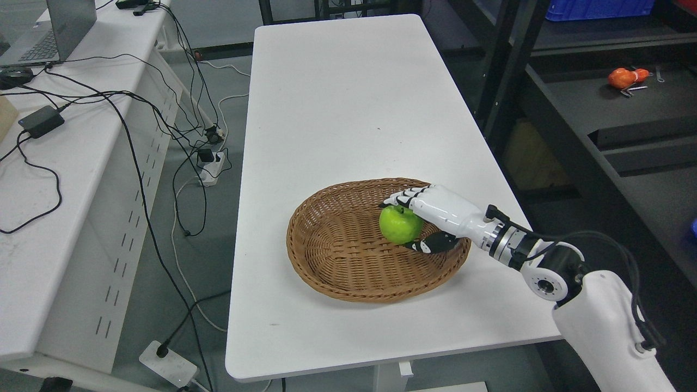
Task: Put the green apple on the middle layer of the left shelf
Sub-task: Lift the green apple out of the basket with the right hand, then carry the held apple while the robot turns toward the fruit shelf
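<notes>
Here, right arm: it entered from the lower right and reached left over the wicker basket's rim.
Right hand point(430, 215): wrapped round the green apple point(400, 225), fingers point(402, 197) curled over its top and far side, thumb point(430, 243) pressed under its near side; a grasp, though how firm could not be told.
Green apple: inside the basket point(326, 256), on its right half, either resting on the weave or just clear of it; which one could not be told.
Handling: probably firm, rounded and smooth-skinned, of moderate weight, so it could roll or slip in a loose hold; best taken across its widest part, fingers and thumb opposed, as here.
Desk point(337, 98): white, carrying the basket near its front end, bare beyond.
Left hand: not seen.
Shelf point(626, 103): dark racking stood to the right with an orange object point(623, 77) on it; the left shelf named in the task did not show.
</notes>
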